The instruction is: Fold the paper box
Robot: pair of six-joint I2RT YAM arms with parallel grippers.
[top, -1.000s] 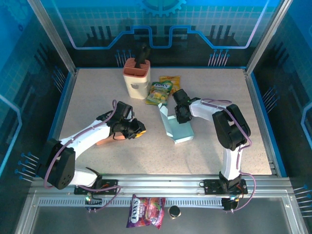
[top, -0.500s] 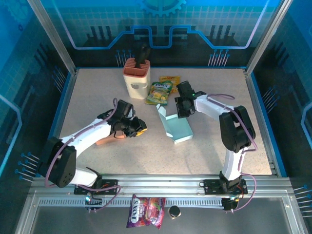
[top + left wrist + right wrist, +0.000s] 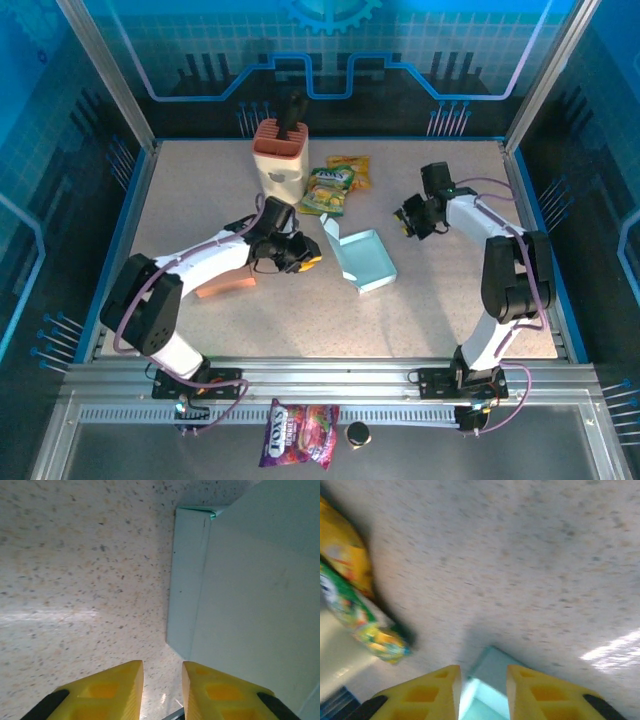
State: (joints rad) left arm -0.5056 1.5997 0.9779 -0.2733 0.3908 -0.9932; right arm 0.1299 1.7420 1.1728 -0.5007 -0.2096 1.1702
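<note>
The paper box (image 3: 364, 260) is pale teal and lies on the table as a shallow open tray, with one flap raised at its far left corner. My left gripper (image 3: 306, 256) sits just left of the box, yellow jaws slightly open over bare table. In the left wrist view the box's (image 3: 250, 590) side wall stands just ahead and right of that gripper (image 3: 162, 682). My right gripper (image 3: 408, 223) hangs to the right of the box, apart from it and open. In the right wrist view a box corner (image 3: 496, 672) shows beyond that gripper's (image 3: 483, 687) gap.
An orange-and-white holder (image 3: 279, 160) with a dark tool stands at the back. Two snack packets (image 3: 330, 190) lie next to it, both also in the right wrist view (image 3: 355, 610). A flat orange piece (image 3: 225, 287) lies under the left arm. A candy bag (image 3: 298, 447) rests on the front rail.
The right gripper let go of the box and swung away to the right. The box's raised side stayed up. The left gripper slid right, up to the box.
</note>
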